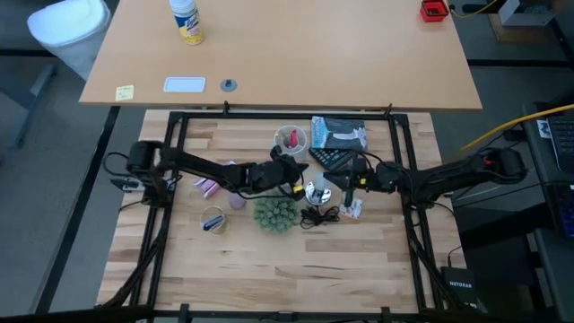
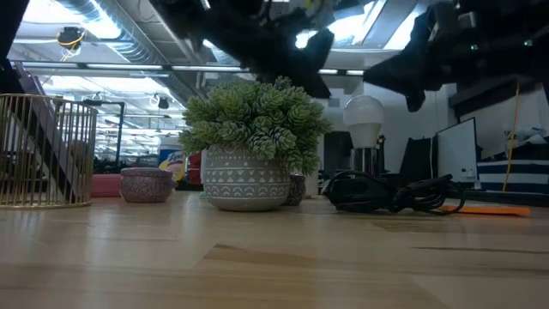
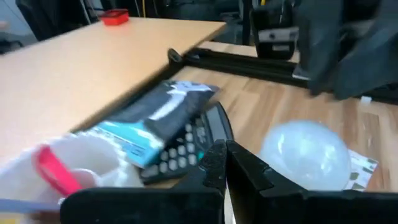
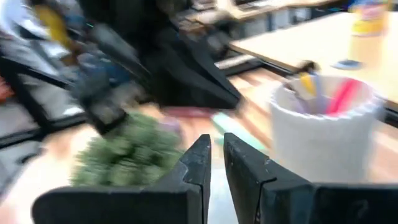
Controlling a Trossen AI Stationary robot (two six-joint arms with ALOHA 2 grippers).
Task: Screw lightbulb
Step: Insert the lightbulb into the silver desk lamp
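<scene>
The white lightbulb (image 2: 364, 120) stands upright with its base down in the socket (image 2: 365, 160), right of the green spiky plant in its patterned pot (image 2: 253, 137). In the high view the bulb and silver socket dish (image 1: 314, 191) lie between my two grippers. My left gripper (image 1: 298, 179) is shut and empty just left of the bulb, which shows beyond its fingers in the left wrist view (image 3: 305, 154). My right gripper (image 1: 330, 187) is slightly open and empty just right of the bulb. Both hang above table level, apart from the bulb.
A black cord (image 2: 395, 193) lies coiled beside the socket. A white cup of pens (image 1: 291, 140), a calculator (image 1: 334, 159) and a blue-black packet (image 1: 339, 133) lie behind. A gold wire basket (image 2: 43, 150) and a pink tin (image 2: 146, 184) stand to the left.
</scene>
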